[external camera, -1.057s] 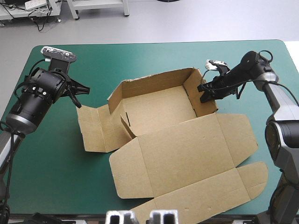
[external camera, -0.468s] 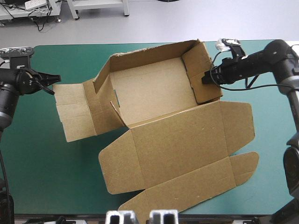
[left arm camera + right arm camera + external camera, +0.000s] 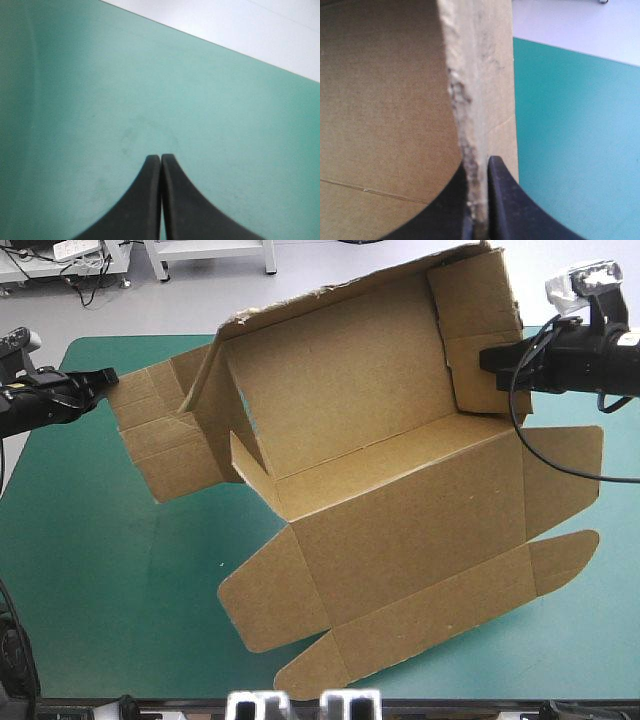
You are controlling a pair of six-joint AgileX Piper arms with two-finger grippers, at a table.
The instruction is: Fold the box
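Observation:
The brown box [image 3: 400,510] hangs tilted above the teal-green table [image 3: 100,580], its tray walls raised and its interior facing the high view. Its lid and front flaps slope down toward the table's front edge. My right gripper [image 3: 487,358] is shut on the box's right side wall; in the right wrist view the board's edge [image 3: 470,115] runs between the black fingers of my right gripper [image 3: 479,167]. My left gripper [image 3: 108,377] sits at the outer edge of the box's left flap [image 3: 160,440]. In the left wrist view my left gripper [image 3: 160,157] is shut with no board between its fingers.
Bare teal-green cover [image 3: 150,75] lies under the left gripper, with the table's edge and pale floor beyond. More cover [image 3: 570,130] shows beside the held wall. The lid's rounded flaps [image 3: 320,665] hang close to the table's front edge.
The box has risen off the table and tilted up, carried by the right gripper, which moved up and right. The left gripper stays at the far left by the flap's edge.

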